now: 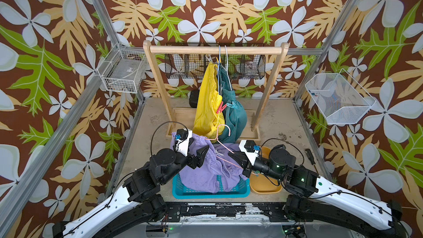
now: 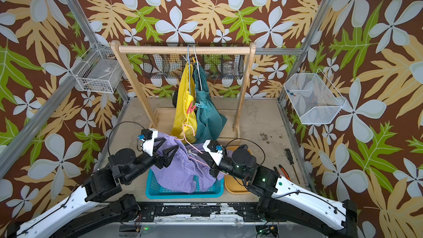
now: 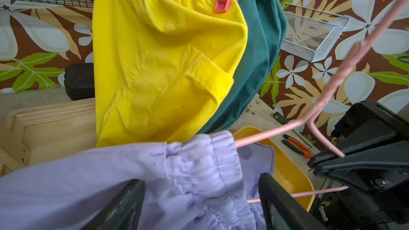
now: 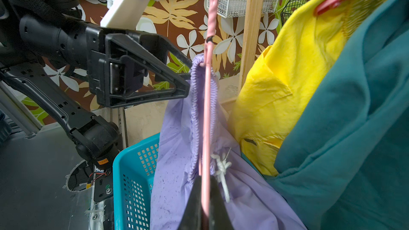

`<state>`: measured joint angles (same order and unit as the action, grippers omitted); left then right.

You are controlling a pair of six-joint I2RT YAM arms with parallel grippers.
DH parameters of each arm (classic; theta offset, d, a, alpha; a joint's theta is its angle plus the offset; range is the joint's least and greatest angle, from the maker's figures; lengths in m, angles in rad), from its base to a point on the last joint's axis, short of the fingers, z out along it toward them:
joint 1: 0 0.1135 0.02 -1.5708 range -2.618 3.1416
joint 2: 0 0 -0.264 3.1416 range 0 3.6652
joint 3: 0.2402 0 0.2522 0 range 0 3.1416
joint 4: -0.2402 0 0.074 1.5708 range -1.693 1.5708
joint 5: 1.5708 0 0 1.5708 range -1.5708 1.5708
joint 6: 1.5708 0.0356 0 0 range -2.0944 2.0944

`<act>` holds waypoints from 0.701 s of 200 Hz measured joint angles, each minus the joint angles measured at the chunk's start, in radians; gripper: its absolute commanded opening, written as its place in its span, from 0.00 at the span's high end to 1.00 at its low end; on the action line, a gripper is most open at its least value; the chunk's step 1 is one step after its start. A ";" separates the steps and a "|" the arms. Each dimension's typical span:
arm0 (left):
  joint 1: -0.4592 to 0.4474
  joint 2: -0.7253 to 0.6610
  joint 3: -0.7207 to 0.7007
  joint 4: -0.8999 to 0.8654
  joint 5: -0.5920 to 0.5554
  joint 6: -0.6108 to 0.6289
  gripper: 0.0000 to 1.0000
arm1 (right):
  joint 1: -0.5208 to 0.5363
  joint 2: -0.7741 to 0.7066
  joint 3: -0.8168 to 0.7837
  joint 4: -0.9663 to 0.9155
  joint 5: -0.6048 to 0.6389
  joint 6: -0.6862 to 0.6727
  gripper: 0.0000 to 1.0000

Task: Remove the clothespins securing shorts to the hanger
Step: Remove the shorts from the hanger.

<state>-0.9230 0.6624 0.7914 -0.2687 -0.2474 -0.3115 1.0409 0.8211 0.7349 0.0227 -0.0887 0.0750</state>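
- Flower-patterned walls close in a grey table (image 1: 274, 120), at whose back a wooden rack (image 1: 215, 49) stands.
- On that rack hang the yellow shorts (image 1: 207, 104) and the teal shorts (image 1: 235, 120), side by side and touching.
- Two clothespins show on them. The red-pink clothespin (image 1: 220, 108) bites the yellow waistband, and the light blue clothespin (image 1: 231, 105) sits just beside it on the teal pair.
- The right gripper (image 1: 231, 156) has its jaws clenched on the wire of the pink hanger (image 3: 276, 130). It holds the hanger over the blue basket (image 1: 183, 186).
- The lilac shorts (image 1: 206, 170) drape from that hanger into the basket. No peg is visible on them.
- The left gripper (image 2: 169, 144) has its jaws spread, with the gathered lilac waistband between them. Whether the pads press the cloth cannot be told.
- Both remaining pegs lie beyond and above both jaws, toward the rack. The red-pink one slants, its handle end pointing up and away from the yellow cloth.
- The right jaws sit more nearly in line with the pegs but are occupied, so the left arm seems the freer one to reach them.
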 measured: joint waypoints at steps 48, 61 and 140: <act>0.000 0.084 0.021 0.007 -0.037 -0.061 0.57 | 0.000 0.001 -0.008 0.018 -0.029 0.010 1.00; 0.000 0.087 0.024 0.007 -0.049 -0.076 0.80 | 0.000 -0.006 -0.010 0.018 -0.032 0.015 1.00; 0.000 -0.005 0.019 0.010 -0.150 -0.074 1.00 | 0.000 -0.132 -0.043 -0.031 -0.055 0.053 1.00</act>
<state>-0.9230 0.6579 0.8104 -0.2592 -0.3977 -0.3859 1.0409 0.6891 0.6918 -0.0078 -0.1436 0.1276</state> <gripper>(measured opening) 0.082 0.067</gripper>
